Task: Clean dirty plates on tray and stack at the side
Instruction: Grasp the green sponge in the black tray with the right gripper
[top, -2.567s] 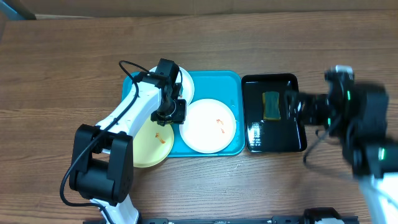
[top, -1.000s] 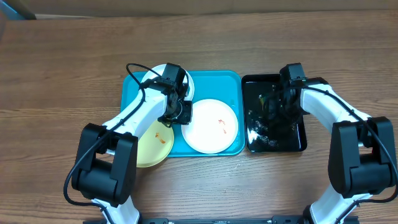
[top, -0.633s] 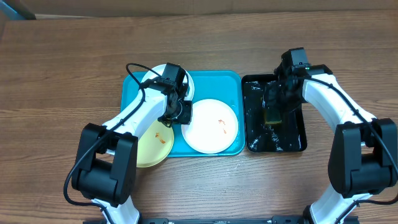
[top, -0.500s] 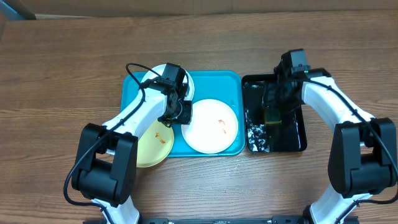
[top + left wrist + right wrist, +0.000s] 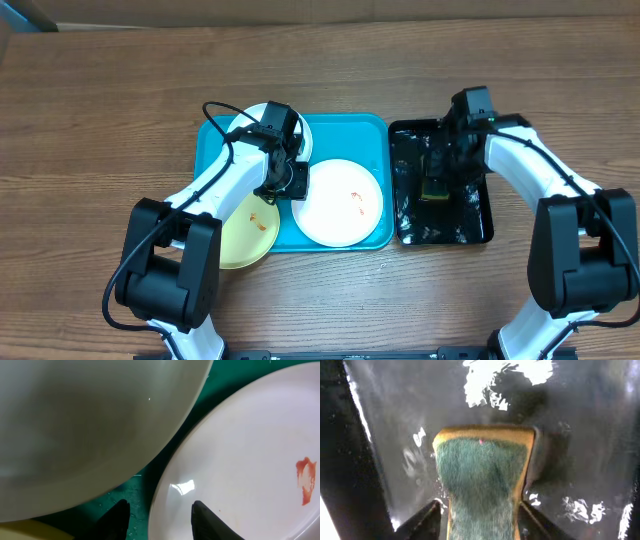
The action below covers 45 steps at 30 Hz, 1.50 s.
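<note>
The turquoise tray (image 5: 345, 130) holds a white plate (image 5: 345, 205) with an orange smear, and a second white plate (image 5: 300, 140) at its back left. A pale yellow-green plate (image 5: 240, 240) overhangs the tray's front left corner. My left gripper (image 5: 292, 182) is open, low over the tray (image 5: 145, 475). It straddles the left rim of the smeared plate (image 5: 250, 450), beside the other white plate (image 5: 75, 425). My right gripper (image 5: 437, 178) is over the black tray, shut on a green-and-yellow sponge (image 5: 482, 475), which is pinched narrow between the fingers.
The glossy black tray (image 5: 480, 225) stands right of the turquoise one and is wet, with bright puddles (image 5: 505, 375) on its floor. Bare wooden table (image 5: 100, 100) lies to the left, right and back of both trays.
The right arm swung in from the right to the black tray and closed on the sponge that lay there. The left gripper shifted slightly right, then stayed at the plate rim.
</note>
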Motion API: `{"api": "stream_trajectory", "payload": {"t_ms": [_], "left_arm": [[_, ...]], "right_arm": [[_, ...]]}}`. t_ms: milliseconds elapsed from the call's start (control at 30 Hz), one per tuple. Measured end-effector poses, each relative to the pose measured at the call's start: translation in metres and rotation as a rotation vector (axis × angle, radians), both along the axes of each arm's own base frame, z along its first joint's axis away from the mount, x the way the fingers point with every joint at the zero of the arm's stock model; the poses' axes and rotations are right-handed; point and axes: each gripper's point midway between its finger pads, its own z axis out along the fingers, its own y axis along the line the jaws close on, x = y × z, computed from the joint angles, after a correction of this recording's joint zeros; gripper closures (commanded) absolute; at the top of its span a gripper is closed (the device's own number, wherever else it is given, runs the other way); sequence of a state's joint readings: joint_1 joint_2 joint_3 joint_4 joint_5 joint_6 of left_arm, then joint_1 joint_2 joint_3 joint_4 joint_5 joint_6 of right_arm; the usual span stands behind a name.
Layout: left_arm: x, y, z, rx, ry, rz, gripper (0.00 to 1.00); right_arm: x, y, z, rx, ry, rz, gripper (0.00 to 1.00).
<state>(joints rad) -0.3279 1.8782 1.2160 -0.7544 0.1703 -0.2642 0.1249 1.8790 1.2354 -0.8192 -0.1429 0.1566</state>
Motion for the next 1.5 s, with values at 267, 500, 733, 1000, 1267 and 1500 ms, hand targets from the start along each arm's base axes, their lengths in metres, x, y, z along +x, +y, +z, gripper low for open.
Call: {"api": "stream_trajectory", "payload": {"t_ms": [267,500,733,1000,1267,1500], "left_arm": [[0.000,0.000,0.000,0.001,0.002,-0.001,0.67],[-0.012,0.004,-0.009,0.012,0.035,-0.001,0.69],[-0.013,0.005,-0.011,0.013,0.037,0.000,0.88],[-0.008,0.005,-0.011,0.021,0.014,0.001,0.96],[-0.007,0.006,-0.011,0.022,0.010,0.001,0.96],[-0.007,0.007,-0.011,0.025,0.014,0.033,0.96]], "right_arm": [[-0.005,-0.001,-0.007,-0.002,0.009,0.000,0.48],[-0.009,-0.001,-0.014,-0.002,0.013,0.000,0.57],[-0.004,-0.001,-0.013,0.001,-0.011,-0.001,0.96],[-0.021,-0.003,-0.004,-0.012,0.080,0.004,0.96],[-0.009,-0.014,0.064,-0.174,-0.078,-0.008,0.96],[-0.012,-0.014,0.076,-0.380,-0.137,0.008,0.96]]}}
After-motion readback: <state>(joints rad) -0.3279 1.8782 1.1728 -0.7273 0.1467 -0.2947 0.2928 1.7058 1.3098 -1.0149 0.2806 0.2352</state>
